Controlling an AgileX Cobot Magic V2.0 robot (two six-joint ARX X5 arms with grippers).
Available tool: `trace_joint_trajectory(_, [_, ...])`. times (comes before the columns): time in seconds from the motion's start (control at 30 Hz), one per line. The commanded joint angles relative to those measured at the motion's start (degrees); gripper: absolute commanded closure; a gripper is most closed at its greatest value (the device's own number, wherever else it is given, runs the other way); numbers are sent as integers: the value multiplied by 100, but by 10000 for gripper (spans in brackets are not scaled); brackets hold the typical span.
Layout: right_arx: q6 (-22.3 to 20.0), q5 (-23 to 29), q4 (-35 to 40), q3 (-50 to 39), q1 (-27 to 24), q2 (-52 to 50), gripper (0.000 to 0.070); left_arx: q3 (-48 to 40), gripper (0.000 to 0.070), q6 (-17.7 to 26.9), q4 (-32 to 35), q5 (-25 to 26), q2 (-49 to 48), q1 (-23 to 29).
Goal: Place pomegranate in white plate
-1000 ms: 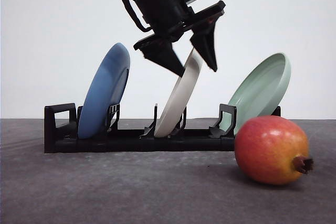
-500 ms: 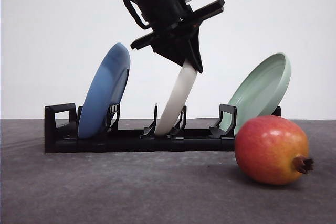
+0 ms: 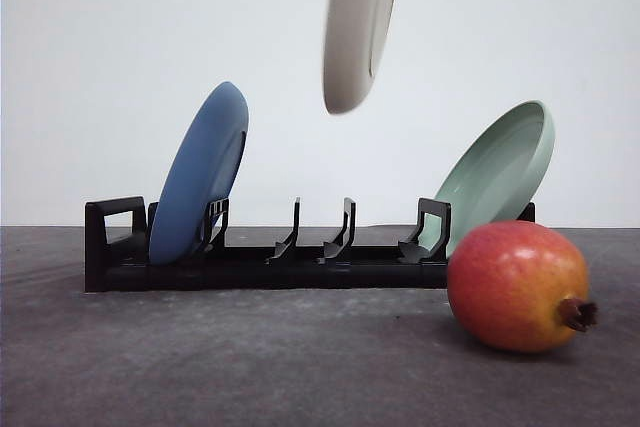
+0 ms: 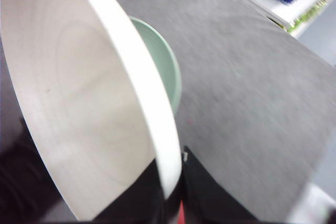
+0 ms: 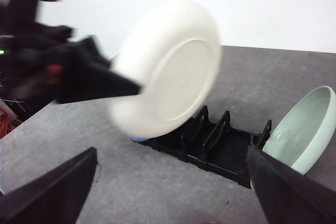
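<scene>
The left claw (image 4: 170, 203) pinches the white plate's (image 3: 358, 22) rim, high at the frame's top. The right claw (image 5: 173, 192) is wide apart. The pomegranate (image 3: 517, 285) sits lower right on the table (image 3: 250, 367).

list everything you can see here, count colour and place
white plate: 1, cream, in the air above the rack, gripped at its rim
blue plate: 1, blue, standing in the rack's left slot
green plate: 1, pale green, leaning at the rack's right end
rack: 1, black, on the table, middle slots empty
pomegranate: 1, red to orange, on the table in front of the rack's right end
table: 1, dark grey
left gripper: shut on the white plate's rim
right gripper: open, holding nothing
</scene>
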Motion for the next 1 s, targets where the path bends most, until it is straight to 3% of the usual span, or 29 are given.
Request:
trace_joint_trajectory(0.0, [66,4,48,105,7,24,118,136,700,114,-319,-13,-138,-230])
trace_joint_trajectory(0.1, [74,4,48,105,7,24,118,133,700,234,-1080,-311,-433,-588])
trace_joint_trajectory(0.3, [83,4,48,105,7,22,118,101,700,339,-2662,-1410,-575,-1402])
trace_joint_trajectory(0.4, [83,4,48,105,7,22,118,-125,700,275,-2986,-1773,-559,-1727])
trace_joint_trajectory(0.63, [81,4,52,105,7,24,118,-1196,700,-6,-2825,-2139,-417,-2253])
trace_joint_trajectory(0.97, [81,4,54,105,7,24,118,-2400,700,85,-1732,-2915,536,-2581])
